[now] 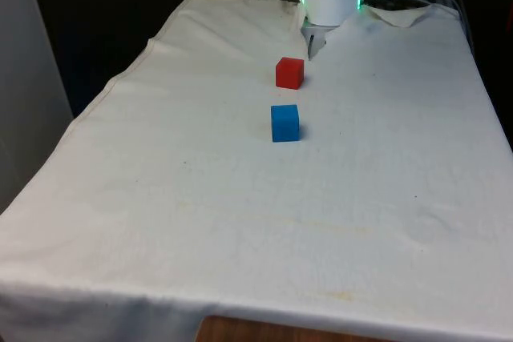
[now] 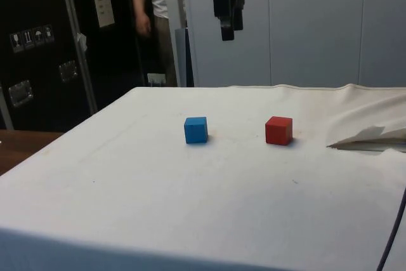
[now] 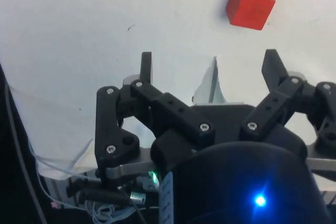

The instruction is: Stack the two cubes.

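Jaws of the gripper stand wide apart and empty, high above the cloth. Well ahead of them and below sits the red cube, off to one fingertip's side; the blue cube lies farther on, near the red one but apart.

Red cube and blue cube well apart, open cloth all round both, nothing crowding them

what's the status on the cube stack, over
End effector open, high above table, holding nothing. Red cube and blue cube apart on the cloth, unstacked. Nothing between them.
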{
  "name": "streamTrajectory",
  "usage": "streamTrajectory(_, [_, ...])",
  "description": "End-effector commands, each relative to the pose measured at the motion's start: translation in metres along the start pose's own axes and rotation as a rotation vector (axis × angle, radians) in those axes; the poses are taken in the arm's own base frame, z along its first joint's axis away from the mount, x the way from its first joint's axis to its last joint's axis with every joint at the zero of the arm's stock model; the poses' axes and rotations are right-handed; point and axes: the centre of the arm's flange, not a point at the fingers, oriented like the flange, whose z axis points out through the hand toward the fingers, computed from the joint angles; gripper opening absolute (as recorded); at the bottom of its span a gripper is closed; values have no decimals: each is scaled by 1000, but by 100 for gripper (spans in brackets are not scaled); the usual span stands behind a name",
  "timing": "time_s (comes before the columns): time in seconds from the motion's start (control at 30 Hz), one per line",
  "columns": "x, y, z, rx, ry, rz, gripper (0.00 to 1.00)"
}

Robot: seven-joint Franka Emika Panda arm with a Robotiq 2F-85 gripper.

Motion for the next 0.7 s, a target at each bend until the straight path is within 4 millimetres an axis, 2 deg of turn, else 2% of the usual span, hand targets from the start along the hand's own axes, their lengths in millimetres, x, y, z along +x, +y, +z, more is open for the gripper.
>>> streamTrajectory(0.0, [-4, 2, -1, -2, 10, 4, 100])
streamTrajectory(0.67, [-25, 18, 28, -1, -15, 68, 100])
